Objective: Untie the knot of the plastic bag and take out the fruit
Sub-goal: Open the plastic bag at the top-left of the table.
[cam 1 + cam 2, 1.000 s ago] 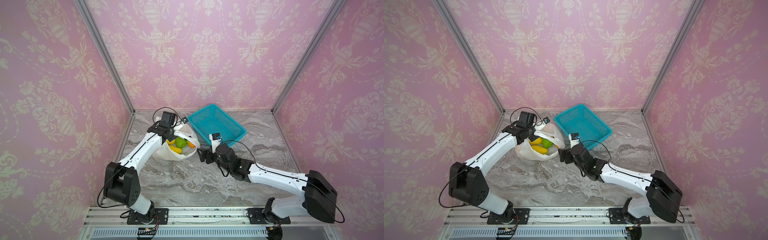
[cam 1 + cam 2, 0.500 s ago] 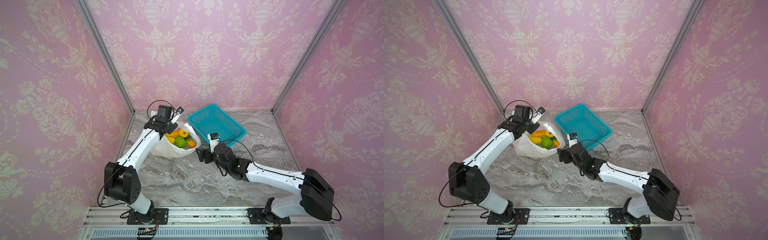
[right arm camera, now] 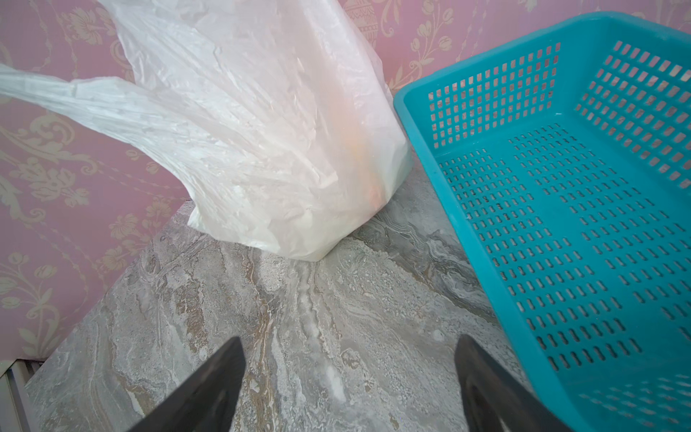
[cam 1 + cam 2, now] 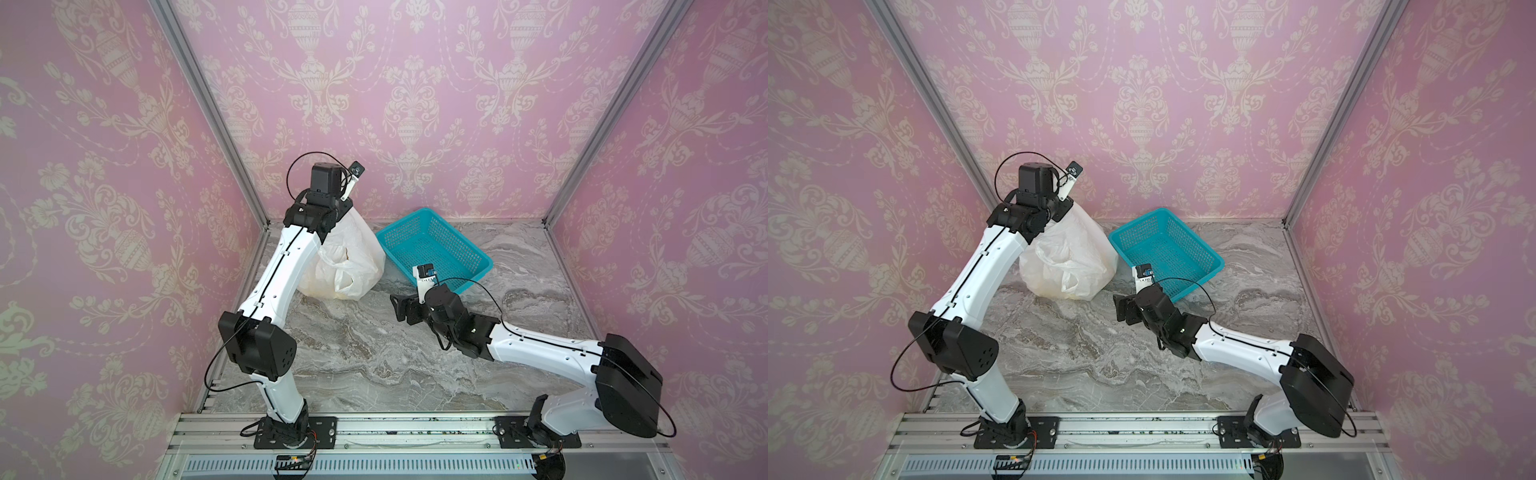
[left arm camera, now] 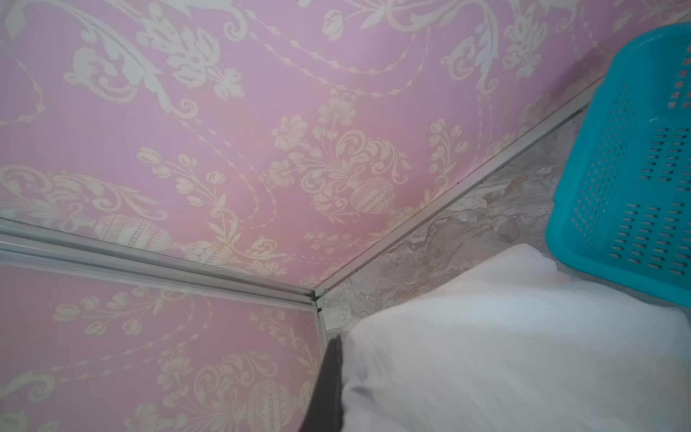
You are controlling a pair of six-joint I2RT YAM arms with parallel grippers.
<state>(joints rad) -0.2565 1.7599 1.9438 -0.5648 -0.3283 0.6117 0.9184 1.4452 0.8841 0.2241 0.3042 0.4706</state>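
At back-left corner of table [image 4: 374, 353]: one plastic bag [image 4: 353, 257], top clamped in left gripper [image 4: 337, 208], base resting there. Just beside: one teal basket [image 4: 432, 245]. Of fruit [image 3: 355, 142] only faint orange blur through plastic; count unclear. Right gripper [image 3: 349, 340], jaws spread wide, empty, apart from bag.

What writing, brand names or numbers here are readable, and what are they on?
No text can be read anywhere.
The plastic bag: plain white, no print showing.
The teal basket: no label visible.
The wallpaper: ornaments only, no words.
The small blue patch on the camera at the right wrist: too small to tell whether it bears text.
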